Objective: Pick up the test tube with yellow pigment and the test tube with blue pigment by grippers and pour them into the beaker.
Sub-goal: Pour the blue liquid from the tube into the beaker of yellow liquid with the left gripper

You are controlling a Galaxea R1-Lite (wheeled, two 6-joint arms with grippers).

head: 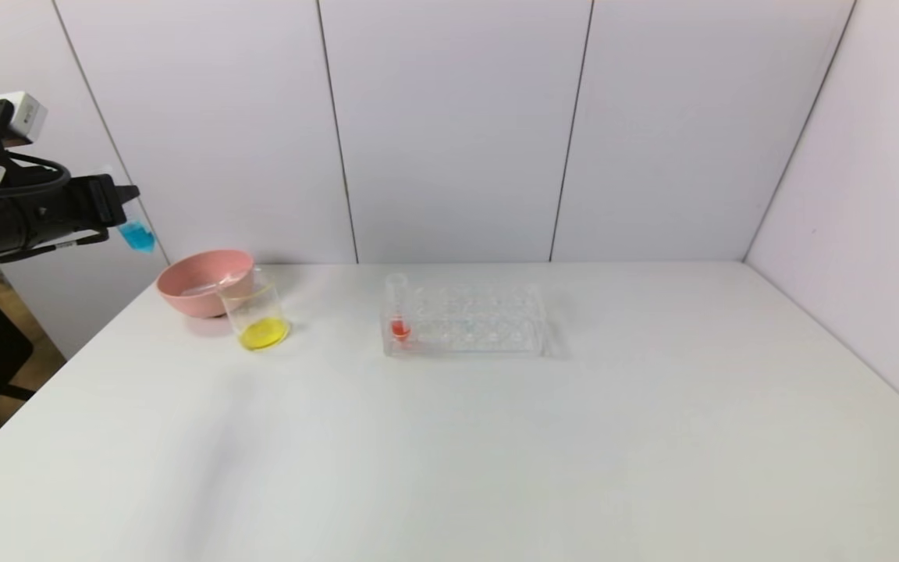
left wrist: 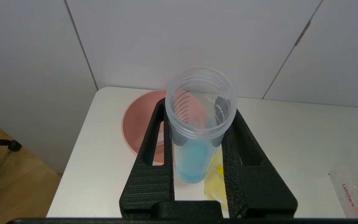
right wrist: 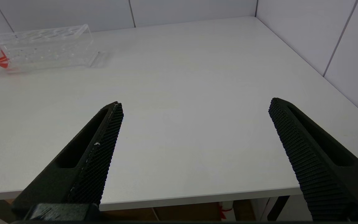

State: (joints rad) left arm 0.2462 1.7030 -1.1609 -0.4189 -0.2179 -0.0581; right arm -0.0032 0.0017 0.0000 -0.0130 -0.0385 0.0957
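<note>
My left gripper [head: 118, 204] is shut on the test tube with blue pigment [head: 136, 234] and holds it high at the far left, above and left of the pink bowl. In the left wrist view the jaws [left wrist: 199, 124] clamp the tube [left wrist: 194, 161] below its open rim, with blue liquid in its bottom. The beaker [head: 258, 316] stands in front of the bowl with yellow liquid in it, and shows below the tube in the left wrist view [left wrist: 218, 186]. No tube with yellow liquid shows. My right gripper [right wrist: 194, 107] is open and empty over the table's near edge, out of the head view.
The pink bowl [head: 204, 281] stands at the back left with something clear lying in it. The clear tube rack [head: 465, 320] stands mid-table with a red-liquid tube [head: 399, 316] at its left end. The table [head: 496, 453] has walls behind and on the right.
</note>
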